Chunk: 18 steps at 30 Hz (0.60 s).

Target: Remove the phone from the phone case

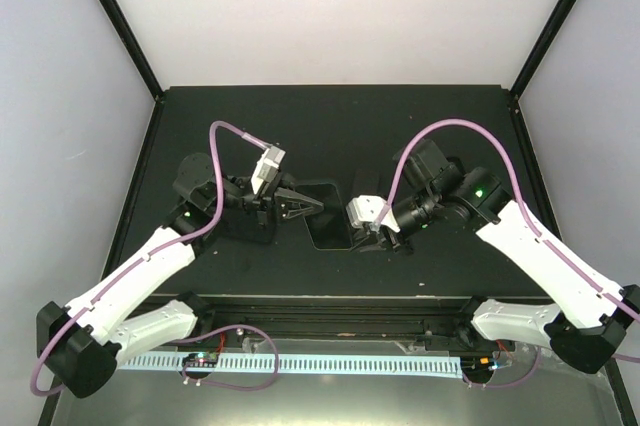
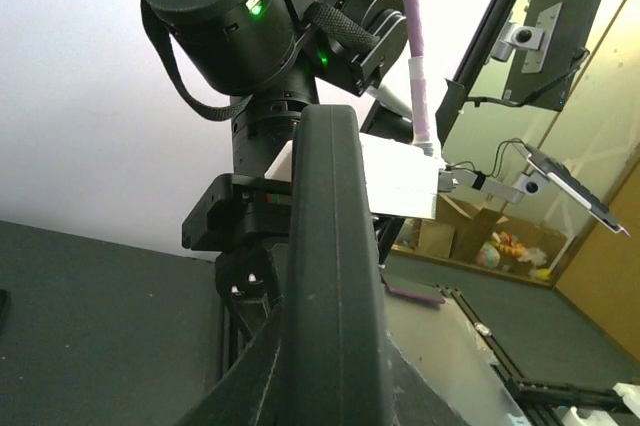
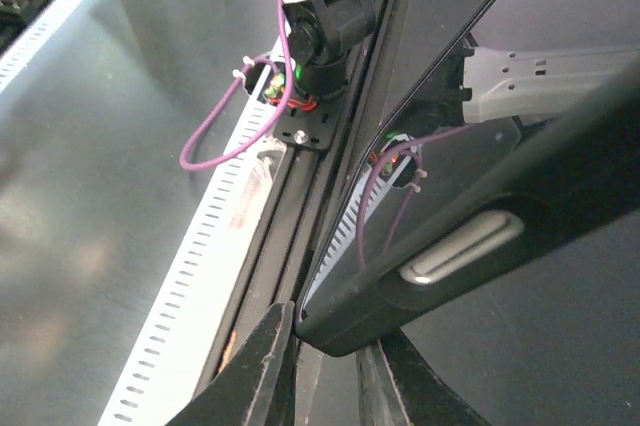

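The matte black table (image 1: 330,126) lies under the black rubbery phone case (image 1: 332,228), which seems raised between both arms, likely so one side braces while the other peels. The glossy dark phone (image 3: 430,146) sits inside. At its left edge, the left gripper (image 1: 305,204) pinches the rim. At its right corner, the right gripper (image 3: 328,346) is clamped on too.

Phone case (image 1: 328,222) — centre of table (image 1: 330,126)

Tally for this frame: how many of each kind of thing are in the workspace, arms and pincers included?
Arms: 2, left arm and right arm
Pincers: 2, left pincer and right pincer
Phone case: 1
Phone: 1
Total: 6
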Motion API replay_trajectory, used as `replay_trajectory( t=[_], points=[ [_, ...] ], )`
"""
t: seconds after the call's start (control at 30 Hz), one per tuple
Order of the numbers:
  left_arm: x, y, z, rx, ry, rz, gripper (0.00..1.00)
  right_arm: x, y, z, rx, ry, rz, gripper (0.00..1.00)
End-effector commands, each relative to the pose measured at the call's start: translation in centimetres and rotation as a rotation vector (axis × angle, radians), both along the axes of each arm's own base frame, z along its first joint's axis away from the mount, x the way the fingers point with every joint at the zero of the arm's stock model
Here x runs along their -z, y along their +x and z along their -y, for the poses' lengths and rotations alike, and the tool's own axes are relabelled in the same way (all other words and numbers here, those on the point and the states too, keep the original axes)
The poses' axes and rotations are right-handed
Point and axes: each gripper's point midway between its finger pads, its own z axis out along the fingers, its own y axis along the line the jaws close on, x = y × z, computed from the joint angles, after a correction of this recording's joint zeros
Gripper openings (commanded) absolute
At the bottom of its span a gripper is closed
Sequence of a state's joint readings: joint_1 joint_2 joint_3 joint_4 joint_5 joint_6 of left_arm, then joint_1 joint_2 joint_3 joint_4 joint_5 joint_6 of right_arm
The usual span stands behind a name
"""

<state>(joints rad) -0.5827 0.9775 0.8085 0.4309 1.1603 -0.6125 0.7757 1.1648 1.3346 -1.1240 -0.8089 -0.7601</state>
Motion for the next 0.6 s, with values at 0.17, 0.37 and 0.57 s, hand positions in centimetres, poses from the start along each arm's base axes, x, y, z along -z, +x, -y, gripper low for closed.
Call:
replay_trajectory(
  t=[0.17, 0.37, 0.57],
  points=[
    [-1.7, -3.1, -0.4, 0.133, -0.036, 0.065, 0.02, 0.1, 3.4, -0.1, 0.08, -0.04, 0.155, 0.14],
    [-1.9, -3.5, -0.5, 0.147, -0.041, 0.068, 0.02, -0.2, 5.8, -0.2, 0.199, 0.005, 0.156, 0.14],
    [-1.9, -3.7, -0.5, 0.156, -0.041, 0.073, 0.02, 0.4, 7.0, 0.3, 0.21, 0.013, 0.165, 0.14]
  ],
)
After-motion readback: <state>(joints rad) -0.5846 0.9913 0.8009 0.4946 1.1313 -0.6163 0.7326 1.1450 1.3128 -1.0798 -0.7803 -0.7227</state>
